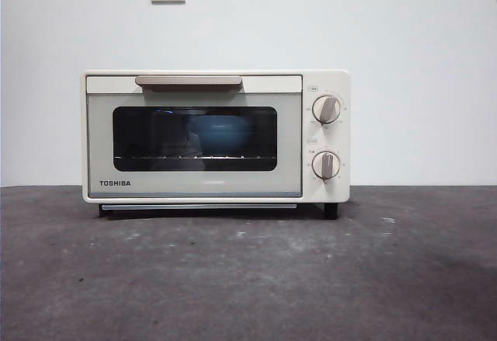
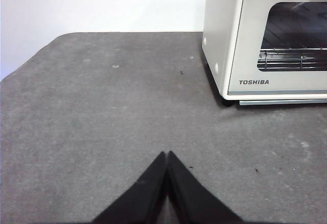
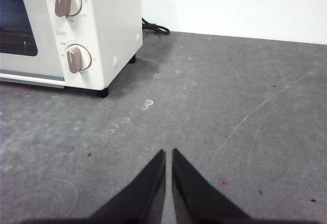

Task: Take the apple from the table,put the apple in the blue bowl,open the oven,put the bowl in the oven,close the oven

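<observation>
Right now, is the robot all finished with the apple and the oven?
It looks finished. The oven door is shut, and the blue bowl shows through its dark window, sitting on the rack. The apple cannot be made out through the glass. Nothing is in hand: the left gripper and right gripper hover over the bare table, jaws closed and empty. Nothing seems left.

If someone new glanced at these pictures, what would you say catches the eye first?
The cream-white oven stands shut mid-table against the wall, with the blue bowl dimly visible on the rack behind its dark glass. Both arms wait clear of it: the left gripper and right gripper hang with jaws shut over the table.
</observation>
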